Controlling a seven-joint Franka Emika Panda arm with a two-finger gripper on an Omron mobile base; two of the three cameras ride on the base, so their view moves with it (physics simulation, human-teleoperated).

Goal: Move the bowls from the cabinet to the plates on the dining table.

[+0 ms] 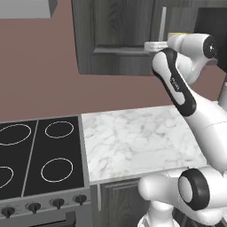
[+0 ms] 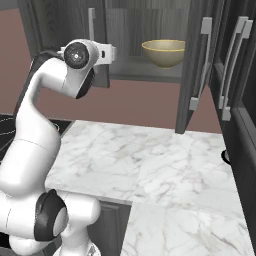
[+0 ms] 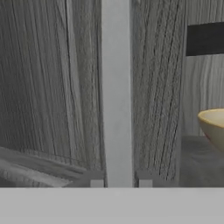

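The cabinet (image 2: 60, 30) hangs on the wall above the counter. Its right door (image 2: 197, 65) stands open, its left door is slightly ajar. Inside on the shelf sits the olive-yellow bowl (image 2: 163, 52), seen at the right edge of the hand view as a bowl (image 3: 213, 124). My gripper (image 3: 118, 183) is up at the left door, shut on its vertical silver bar handle (image 3: 116, 87), one fingertip on each side of the bar. From the left base view the gripper (image 1: 150, 45) meets the handle (image 1: 163, 22) at its lower end. The plates and the dining table are out of view.
A white marble counter (image 1: 133, 142) lies below the cabinet, with a black stove (image 1: 40, 155) adjoining on the left. The open door juts out over the counter. Tall dark cupboards with silver handles (image 2: 230, 65) stand on the right.
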